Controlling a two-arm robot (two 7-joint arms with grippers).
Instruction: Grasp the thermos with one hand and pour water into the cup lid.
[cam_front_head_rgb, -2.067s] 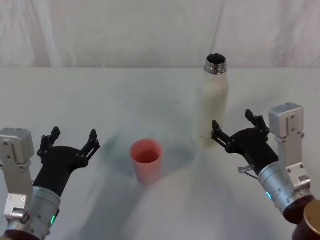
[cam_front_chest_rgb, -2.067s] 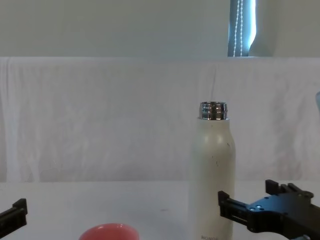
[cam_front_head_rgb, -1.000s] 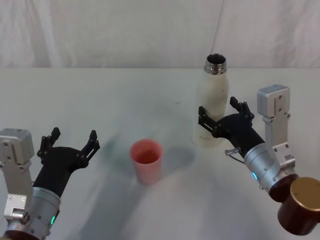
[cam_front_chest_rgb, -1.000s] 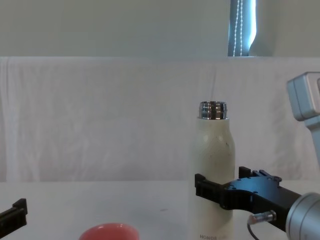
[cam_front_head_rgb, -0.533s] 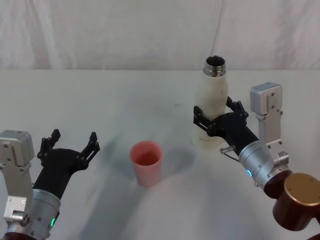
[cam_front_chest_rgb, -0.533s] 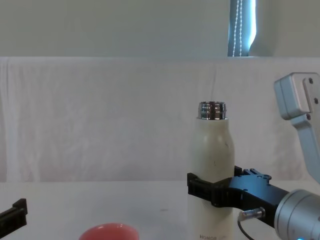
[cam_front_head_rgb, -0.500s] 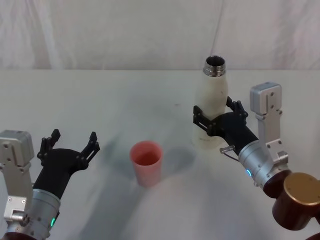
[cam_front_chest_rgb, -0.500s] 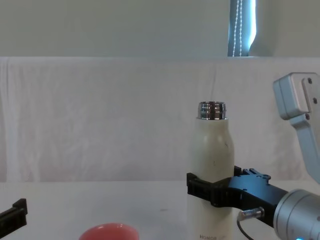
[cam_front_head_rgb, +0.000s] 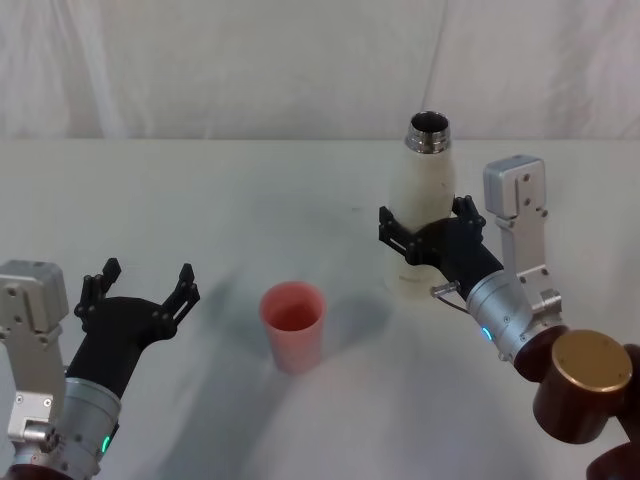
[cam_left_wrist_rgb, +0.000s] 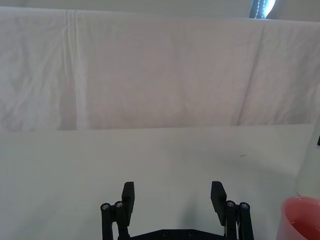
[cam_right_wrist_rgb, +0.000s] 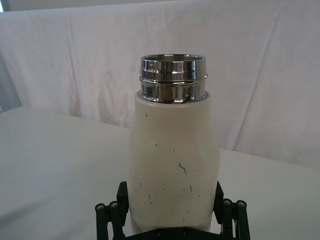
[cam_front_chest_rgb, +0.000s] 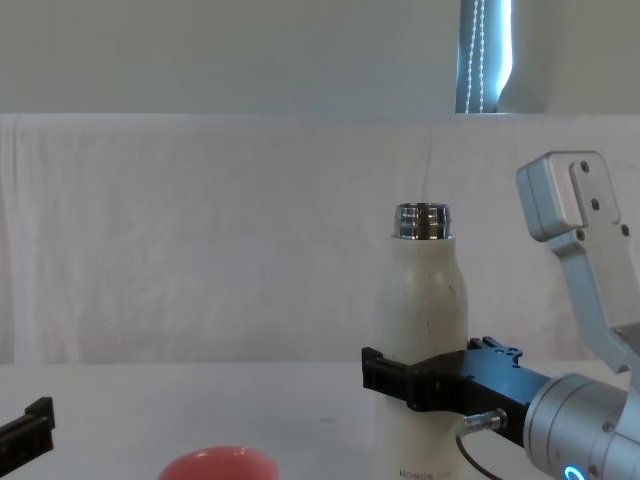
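Thermos stands straight up between the right gripper's jaws in the head view; whether they squeeze it, I cannot tell. The cup lid sits off to their side. The left gripper waits with jaws apart. From the chest, the jaws sit around the bottle's middle.
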